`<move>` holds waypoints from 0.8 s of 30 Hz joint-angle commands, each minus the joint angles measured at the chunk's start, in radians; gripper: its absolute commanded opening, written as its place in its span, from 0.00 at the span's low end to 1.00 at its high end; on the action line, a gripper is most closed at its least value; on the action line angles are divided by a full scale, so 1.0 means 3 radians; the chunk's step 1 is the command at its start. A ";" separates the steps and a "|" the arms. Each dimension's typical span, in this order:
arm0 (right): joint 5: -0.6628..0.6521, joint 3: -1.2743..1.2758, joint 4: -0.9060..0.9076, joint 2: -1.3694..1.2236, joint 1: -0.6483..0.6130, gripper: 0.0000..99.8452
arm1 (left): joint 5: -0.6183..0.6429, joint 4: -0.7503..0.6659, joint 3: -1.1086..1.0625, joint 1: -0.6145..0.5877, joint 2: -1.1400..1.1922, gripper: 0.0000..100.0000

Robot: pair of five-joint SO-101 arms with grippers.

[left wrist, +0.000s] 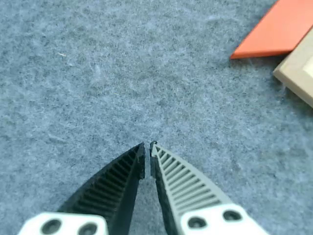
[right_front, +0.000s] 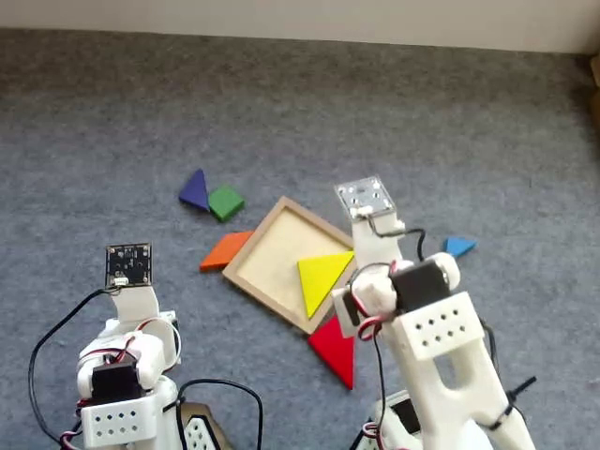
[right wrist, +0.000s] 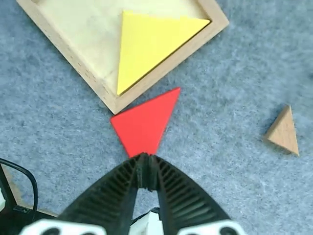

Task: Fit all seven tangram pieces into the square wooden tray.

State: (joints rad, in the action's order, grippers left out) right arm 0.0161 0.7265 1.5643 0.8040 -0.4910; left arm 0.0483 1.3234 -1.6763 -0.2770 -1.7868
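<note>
Red triangle [right wrist: 145,121] lies with one corner just beside the right end effector [right wrist: 147,160], jaws closed on nothing.

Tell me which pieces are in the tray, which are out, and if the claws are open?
wooden tray: holds one piece.
yellow triangle: in the tray.
red triangle: out, beside the tray.
orange piece: out, beside the tray.
blue triangle: out.
green square: out.
light blue triangle: out.
left gripper: shut, empty.
right gripper: shut, tips at the red triangle's corner.

tray [right_front: 272,253] centre, yellow triangle [right_front: 321,277] inside | red triangle [right_front: 336,345] below | orange piece [right_front: 225,250] left | blue triangle [right_front: 195,189], green square [right_front: 225,202] upper left
</note>
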 commanded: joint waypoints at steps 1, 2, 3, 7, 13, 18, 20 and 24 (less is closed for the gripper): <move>-0.0026 0.0192 0.0008 0.0330 -0.0141 0.00 | 0.0000 0.0010 -0.0064 -0.0023 -0.0110 0.04; -0.0031 0.0243 -0.0008 0.0427 -0.0151 0.00 | 0.0000 0.0010 -0.0064 -0.0023 -0.0110 0.04; -0.0031 0.0284 -0.0008 0.0524 -0.0151 0.00 | 0.0000 0.0010 -0.0064 -0.0023 -0.0110 0.04; -0.0031 0.0371 -0.0008 0.0760 -0.0228 0.00 | 0.0000 0.0010 -0.0064 -0.0023 -0.0110 0.04; -0.0031 0.0504 -0.0192 0.0396 -0.0473 0.07 | 0.0000 0.0010 -0.0064 -0.0023 -0.0110 0.04; -0.0015 0.0483 -0.0396 -0.0187 -0.0836 0.26 | 0.0000 0.0010 -0.0064 -0.0023 -0.0110 0.04; -0.0026 0.0504 -0.0565 -0.0366 -0.0990 0.29 | 0.0000 0.0010 -0.0064 -0.0023 -0.0110 0.04; -0.0031 0.0504 -0.0729 -0.0683 -0.1266 0.30 | 0.0000 0.0010 -0.0064 -0.0023 -0.0110 0.04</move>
State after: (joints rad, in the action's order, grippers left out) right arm 0.0161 0.8846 1.3817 0.6444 -0.8101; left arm 0.0483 1.3234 -1.6763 -0.2770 -1.7868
